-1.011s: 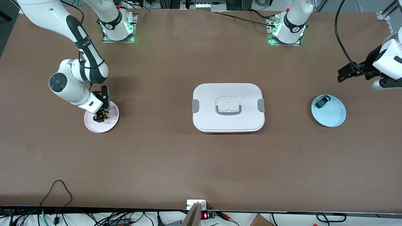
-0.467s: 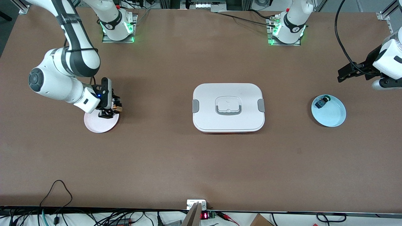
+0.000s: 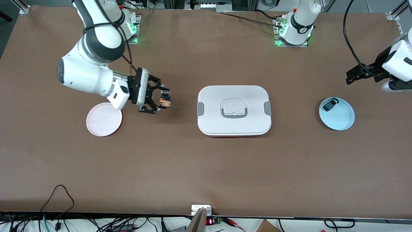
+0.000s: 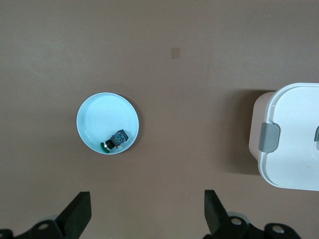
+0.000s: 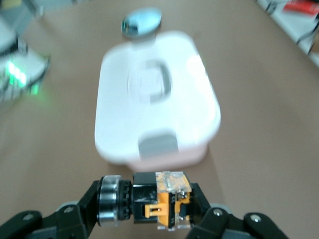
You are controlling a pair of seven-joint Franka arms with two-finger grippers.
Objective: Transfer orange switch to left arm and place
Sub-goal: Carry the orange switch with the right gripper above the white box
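Observation:
The orange switch (image 3: 165, 102) is off the table, with my right gripper (image 3: 162, 98) shut on it over the bare table between the pink plate (image 3: 101, 121) and the box (image 3: 234, 110). In the right wrist view the switch (image 5: 162, 199) lies sideways between the fingers, with its round cap against one of them. The white box (image 5: 154, 109) lies just ahead of it. My left gripper (image 3: 351, 75) hangs open and holds nothing, near the left arm's end of the table. In the left wrist view its fingers (image 4: 79, 211) stand wide apart over the tabletop.
The pink plate has nothing on it. A light blue plate (image 3: 341, 117) toward the left arm's end holds a small blue-and-black component (image 3: 329, 105), seen also in the left wrist view (image 4: 117, 140). The box's grey clip (image 4: 269, 137) shows there.
My right gripper has lifted the orange switch off the pink plate and carried it toward the box. The left arm has not moved.

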